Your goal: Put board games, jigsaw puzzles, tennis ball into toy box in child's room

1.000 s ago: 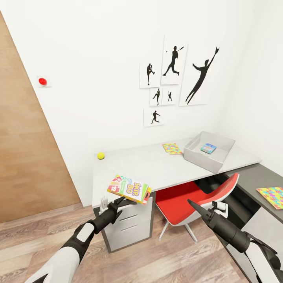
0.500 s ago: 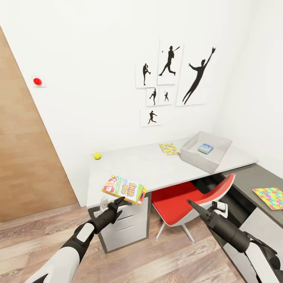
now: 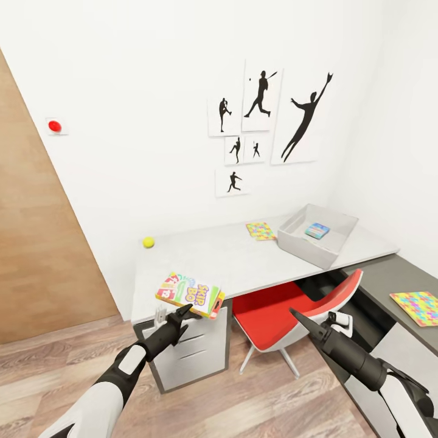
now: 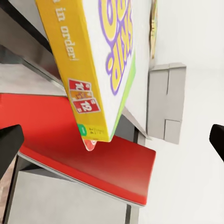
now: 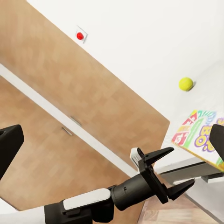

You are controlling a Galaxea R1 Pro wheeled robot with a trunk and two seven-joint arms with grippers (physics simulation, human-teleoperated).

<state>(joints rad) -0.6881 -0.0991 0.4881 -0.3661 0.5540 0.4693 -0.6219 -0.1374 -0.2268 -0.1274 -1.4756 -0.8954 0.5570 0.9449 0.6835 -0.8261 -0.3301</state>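
Closing on yellow-green-red board game [image 3: 187,294] at table [image 3: 243,261] front edge, just past left gripper [image 3: 187,311] at its 1 o'clock. Jaws spread wide, gripping nothing. Best: straddle box's short width, clamp squarely, lift level. Toy box [image 3: 307,250] waits at 2 o'clock. Right gripper [image 3: 294,314] open, empty.

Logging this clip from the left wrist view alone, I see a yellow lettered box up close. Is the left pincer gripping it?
Observer: No. The right wrist view shows the left pincer open, jaws spread just short of the board game.
Operator: Anything inside the toy box?
Observer: The head view shows one pale blue-green game box inside the toy box.
Operator: And the ball?
Observer: The tennis ball sits on the table by the wall.
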